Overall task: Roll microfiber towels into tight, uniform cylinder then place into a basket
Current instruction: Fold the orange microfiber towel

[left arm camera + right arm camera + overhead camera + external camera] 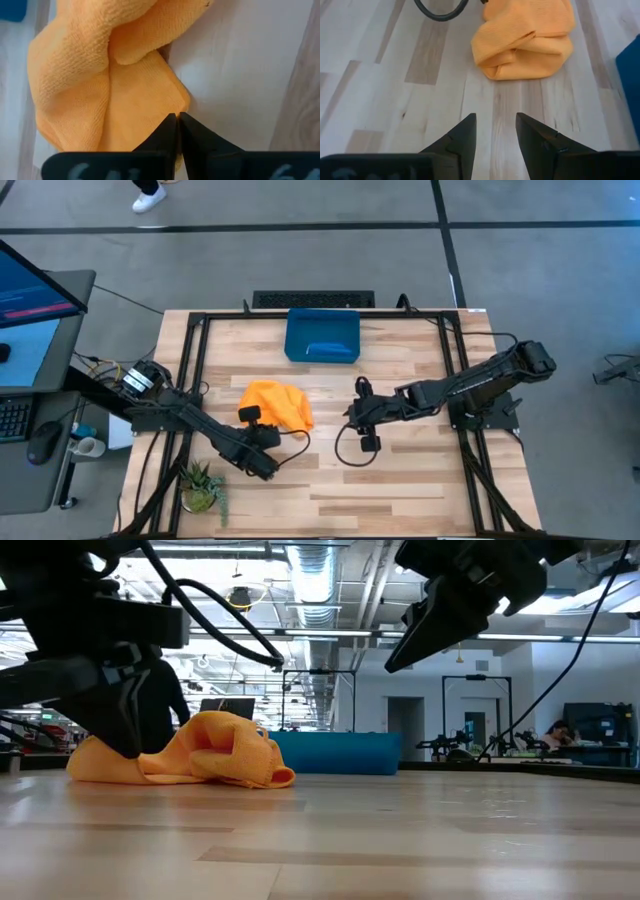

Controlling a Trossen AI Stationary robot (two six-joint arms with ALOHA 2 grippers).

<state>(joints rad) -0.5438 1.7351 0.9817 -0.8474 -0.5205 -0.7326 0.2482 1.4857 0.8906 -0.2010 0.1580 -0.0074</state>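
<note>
The yellow-orange towel point(277, 404) lies crumpled in a heap on the table's middle. My left gripper point(252, 418) is at its near-left end, shut on nothing; the left wrist view shows the fingertips point(178, 119) together at the cloth's edge. My right gripper point(356, 413) hangs open above the bare table to the right of the towel, which shows beyond its fingers point(495, 131). The dark blue basket point(298, 330) stands at the far middle, with a lighter blue bundle point(330, 349) inside it. My left gripper is shut over the towel's flat lower layer at its edge, near a corner point(167, 106), with nothing between its two fingertips. The fingers slant down from the table's near left. The towel lies slack on the table, bunched beyond the fingers.
A small potted plant point(203, 486) stands at the near left corner. A black bar point(313, 299) lies behind the basket at the far edge. A black cable loop point(349, 450) hangs by the right arm. Bare wood lies near and to the right.
</note>
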